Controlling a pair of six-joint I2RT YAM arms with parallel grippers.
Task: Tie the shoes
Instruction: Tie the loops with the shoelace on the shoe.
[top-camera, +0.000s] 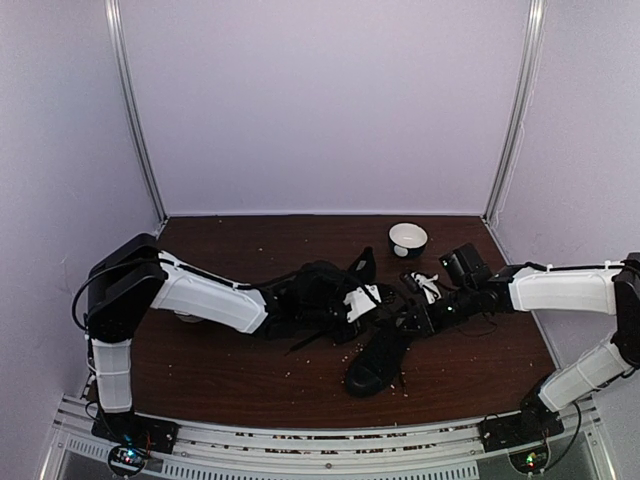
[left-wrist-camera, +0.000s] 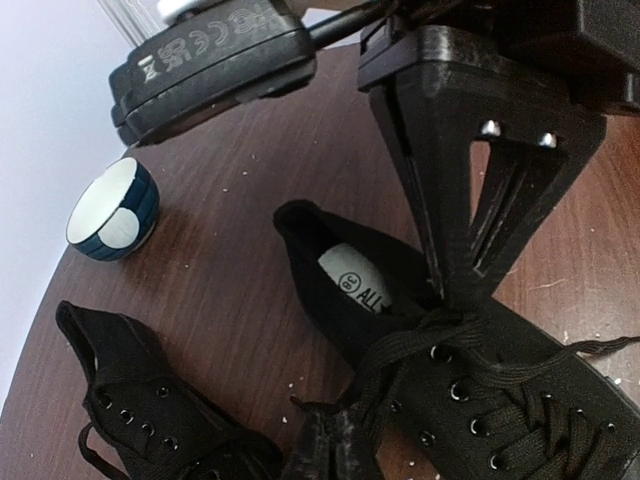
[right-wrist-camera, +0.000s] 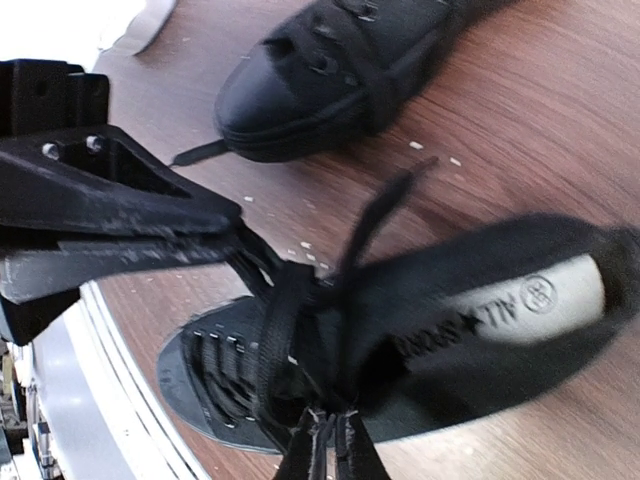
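Dark wood-grain surface (top-camera: 200, 360), speckled with pale crumbs, enclosed by plain lilac walls (top-camera: 320, 100).

Item: shoes, one pair, all black, low-top, with bright-ringed eyelets and thin black laces (left-wrist-camera: 410, 345).

Near shoe (top-camera: 378, 362) lies mid-surface between the two arms, toe toward the near edge. The overhead view gives it only as a dark shape; both wrist views show its pale insole (right-wrist-camera: 520, 300) with a printed mark.

Far shoe (left-wrist-camera: 150, 410) lies beside it on the side away from the arms' bases. In the overhead view it merges with the left arm's black wrist and is hard to separate. Both wrist views cut it off at the frame edge.

Left pincer (left-wrist-camera: 455, 298): fully closed, tips pinching laces at the top of the near shoe's eyelet rows.

Right pincer (right-wrist-camera: 240, 235): closed likewise on laces of the same shoe, from the opposite side. That view is blurred.

Bowl (top-camera: 408, 238) stands far right, white from above — the left wrist and overhead views show its blue side.
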